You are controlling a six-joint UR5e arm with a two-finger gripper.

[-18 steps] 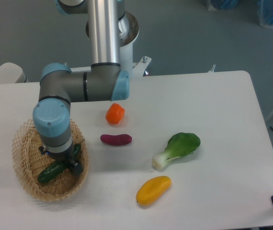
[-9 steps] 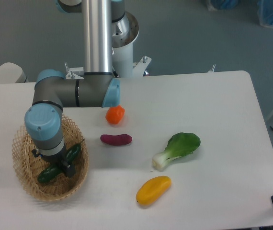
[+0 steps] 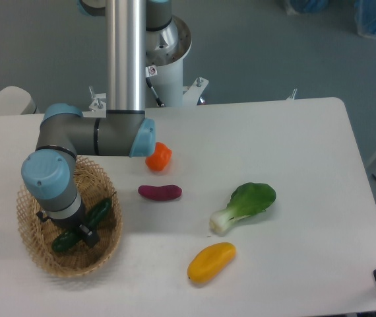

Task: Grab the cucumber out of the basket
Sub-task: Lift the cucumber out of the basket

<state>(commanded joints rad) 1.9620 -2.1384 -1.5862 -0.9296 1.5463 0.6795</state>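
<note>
Wicker basket [image 3: 39, 254] cradles the dark cucumber [image 3: 82, 225] directly under the jaws, lowered for a grasp; they are still mostly open.

White table [image 3: 293, 139]: basket [image 3: 41, 257], four vegetables.

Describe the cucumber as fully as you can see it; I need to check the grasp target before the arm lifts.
The cucumber is dark green, glossy and elongated, lying slantwise inside the wicker basket, its thin stem tip pointing up-right toward the rim. Only its two ends show: the gripper and wrist cover its middle. It rests on the basket floor. The gripper is down at it, but the fingers have not yet closed on it.
</note>
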